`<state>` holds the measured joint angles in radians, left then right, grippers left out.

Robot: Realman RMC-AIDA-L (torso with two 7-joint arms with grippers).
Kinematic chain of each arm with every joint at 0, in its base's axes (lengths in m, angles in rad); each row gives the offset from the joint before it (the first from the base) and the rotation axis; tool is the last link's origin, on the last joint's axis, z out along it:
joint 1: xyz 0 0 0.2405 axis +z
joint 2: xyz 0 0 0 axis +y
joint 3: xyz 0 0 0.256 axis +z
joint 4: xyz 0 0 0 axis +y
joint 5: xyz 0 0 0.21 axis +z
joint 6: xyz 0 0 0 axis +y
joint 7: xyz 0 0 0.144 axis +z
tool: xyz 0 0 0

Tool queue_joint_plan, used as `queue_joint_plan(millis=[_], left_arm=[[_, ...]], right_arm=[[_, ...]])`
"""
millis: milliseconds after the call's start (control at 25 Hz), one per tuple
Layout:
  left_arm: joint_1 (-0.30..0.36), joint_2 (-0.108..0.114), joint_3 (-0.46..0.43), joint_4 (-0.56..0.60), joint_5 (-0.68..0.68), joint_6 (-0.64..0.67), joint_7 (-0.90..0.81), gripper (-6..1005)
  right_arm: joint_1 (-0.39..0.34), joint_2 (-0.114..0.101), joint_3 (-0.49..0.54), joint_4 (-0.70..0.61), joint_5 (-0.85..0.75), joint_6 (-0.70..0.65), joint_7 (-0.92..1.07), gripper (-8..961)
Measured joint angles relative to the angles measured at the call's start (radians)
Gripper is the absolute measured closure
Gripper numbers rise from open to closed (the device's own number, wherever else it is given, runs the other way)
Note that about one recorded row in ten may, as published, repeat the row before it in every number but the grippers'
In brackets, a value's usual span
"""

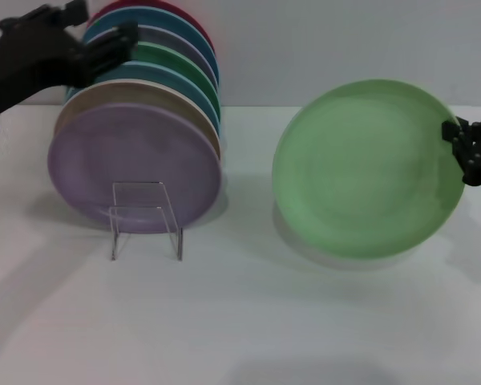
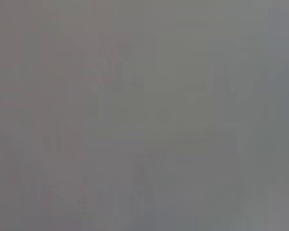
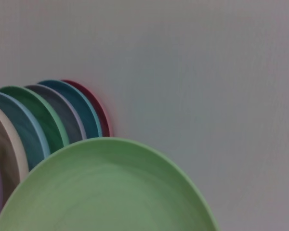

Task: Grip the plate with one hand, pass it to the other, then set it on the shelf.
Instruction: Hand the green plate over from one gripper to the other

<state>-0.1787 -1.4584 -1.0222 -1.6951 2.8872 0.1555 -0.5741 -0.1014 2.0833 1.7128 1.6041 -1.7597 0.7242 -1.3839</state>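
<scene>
The pale mint-green plate (image 1: pixel 365 168) is held upright and tilted above the table on the right. My right gripper (image 1: pixel 467 152) is shut on its right rim at the frame edge. The plate fills the lower part of the right wrist view (image 3: pixel 106 192). The metal wire shelf (image 1: pixel 146 218) stands at the left with a row of plates leaning in it. My left gripper (image 1: pixel 104 36) is black and hovers at the top left over the back plates of that row, fingers apart and empty. The left wrist view shows only flat grey.
The rack's row has a lilac plate (image 1: pixel 132 164) in front, then beige, blue, darker green (image 1: pixel 188 68), grey, teal and red plates; they also show in the right wrist view (image 3: pixel 43 115). White table (image 1: pixel 248 321) lies in front, a pale wall behind.
</scene>
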Motion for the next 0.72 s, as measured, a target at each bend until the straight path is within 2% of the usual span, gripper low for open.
queue_joint_plan(millis=[80, 160, 200, 320, 360, 400, 480, 520, 560, 640, 720], left_arm=[[0.001, 0.004, 0.0, -0.077, 0.0, -0.086, 0.028, 276], [0.003, -0.016, -0.005, -0.166, -0.001, -0.235, 0.089, 276], [0.002, -0.035, -0.011, -0.199, -0.003, -0.303, 0.122, 277], [-0.001, -0.113, -0.039, -0.258, -0.019, -0.455, 0.228, 277], [0.0, -0.173, -0.074, -0.275, -0.087, -0.531, 0.36, 277], [0.0, -0.173, -0.074, -0.275, -0.087, -0.531, 0.36, 277], [-0.002, -0.238, -0.128, -0.282, -0.23, -0.622, 0.556, 278], [-0.002, -0.238, -0.128, -0.282, -0.23, -0.622, 0.556, 278], [0.003, -0.322, -0.211, -0.283, -0.388, -0.714, 0.783, 278], [0.015, -0.407, -0.287, -0.279, -0.469, -0.792, 0.932, 278], [0.031, -0.546, -0.404, -0.274, -0.529, -0.92, 1.13, 279]], right_arm=[[0.001, 0.0, 0.017, -0.021, 0.061, 0.022, -0.073, 932], [0.007, -0.001, 0.048, -0.049, 0.121, 0.052, -0.131, 932], [0.007, -0.001, 0.048, -0.049, 0.121, 0.052, -0.131, 932], [0.02, -0.002, 0.063, -0.084, 0.166, 0.078, -0.172, 932], [0.027, -0.003, 0.066, -0.104, 0.192, 0.097, -0.207, 932], [0.027, -0.003, 0.066, -0.104, 0.192, 0.097, -0.207, 932], [0.032, -0.003, 0.071, -0.118, 0.202, 0.111, -0.23, 932], [0.034, -0.003, 0.072, -0.123, 0.203, 0.116, -0.235, 932], [0.037, -0.003, 0.075, -0.131, 0.205, 0.122, -0.249, 932], [0.04, -0.003, 0.076, -0.136, 0.206, 0.129, -0.266, 932], [0.048, -0.003, 0.075, -0.153, 0.211, 0.14, -0.309, 932]])
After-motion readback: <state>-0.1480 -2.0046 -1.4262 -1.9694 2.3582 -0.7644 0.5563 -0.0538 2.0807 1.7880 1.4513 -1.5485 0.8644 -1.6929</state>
